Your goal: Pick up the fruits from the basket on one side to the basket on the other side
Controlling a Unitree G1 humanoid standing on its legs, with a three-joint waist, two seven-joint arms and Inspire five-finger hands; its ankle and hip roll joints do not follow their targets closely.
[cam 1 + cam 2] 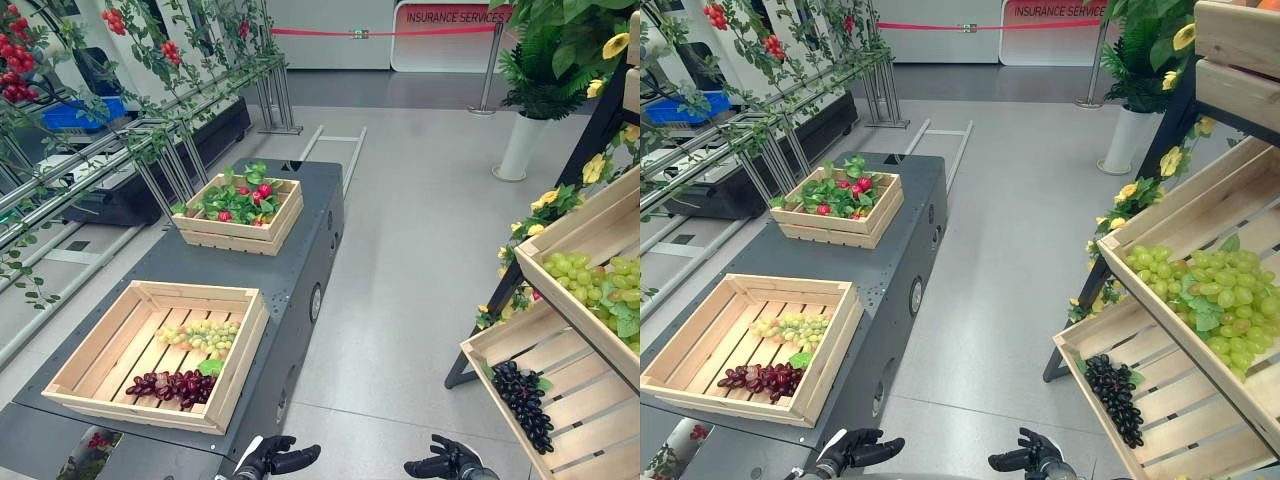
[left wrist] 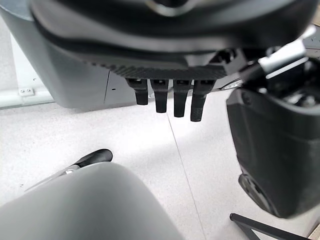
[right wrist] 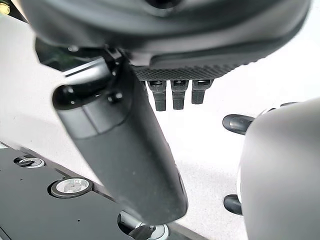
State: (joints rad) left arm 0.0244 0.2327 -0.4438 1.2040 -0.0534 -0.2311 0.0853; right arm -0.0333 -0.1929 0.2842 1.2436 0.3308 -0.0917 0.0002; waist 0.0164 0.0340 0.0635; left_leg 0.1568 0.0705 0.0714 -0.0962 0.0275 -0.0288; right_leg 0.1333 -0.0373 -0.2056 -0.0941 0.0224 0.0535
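**gripfan:** so where's the fruit rn? either hand got anything?

**binbot:** nope. The left hand [image 1: 272, 459] and right hand [image 1: 447, 464] both hang low at 6 o'clock with the fingers loose and relaxed, grasping nothing. The fruit's in crates, bar some red fruit on the vines. On the dark surface [image 1: 150, 262] at 9 o'clock, the near crate [image 1: 190, 291] has a purple bunch [image 1: 172, 385] by its 6 o'clock wall. A green bunch [image 1: 200, 335] lies just past it toward 12. They're close, but I can't tell if they touch.

**gripfan:** which way do they lie?

**binbot:** both flat on the slats, long axis roughly 9 to 3. A leaf [image 1: 210, 367] sits by the purple bunch's 2 o'clock end. The far crate [image 1: 235, 233] at 11 o'clock holds red fruits [image 1: 262, 191] among leaves. The tilted shelf crates are over at 3 o'clock. The lower shelf crate [image 1: 590, 410] has a black bunch [image 1: 522, 392] near its 9 o'clock wall, long axis 11 to 5, narrow end toward 5. The upper shelf crate [image 1: 600, 235] holds a big green bunch [image 1: 590, 278] spread 9 to 4.
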